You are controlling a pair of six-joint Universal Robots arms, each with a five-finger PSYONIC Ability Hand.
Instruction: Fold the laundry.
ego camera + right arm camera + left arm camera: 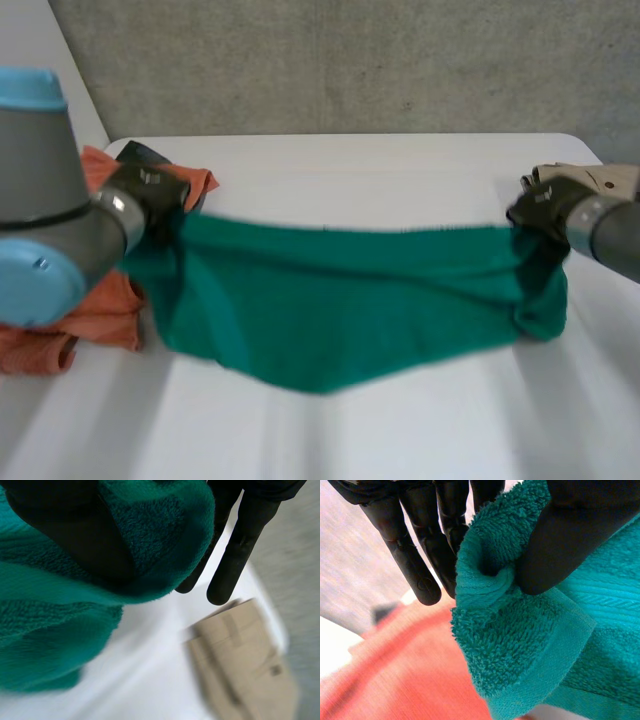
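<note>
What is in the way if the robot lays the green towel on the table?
Nothing visible on the white table in front of the green towel. The left hand and right hand pinch its ends. An orange cloth lies under the left end, and a beige cloth sits beside the right hand.

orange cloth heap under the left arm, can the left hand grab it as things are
Probably not yet. The left hand is pinching a corner of the green terry towel. The orange cloth heap lies close beneath it, so reach looks fine once it lets go.
</note>
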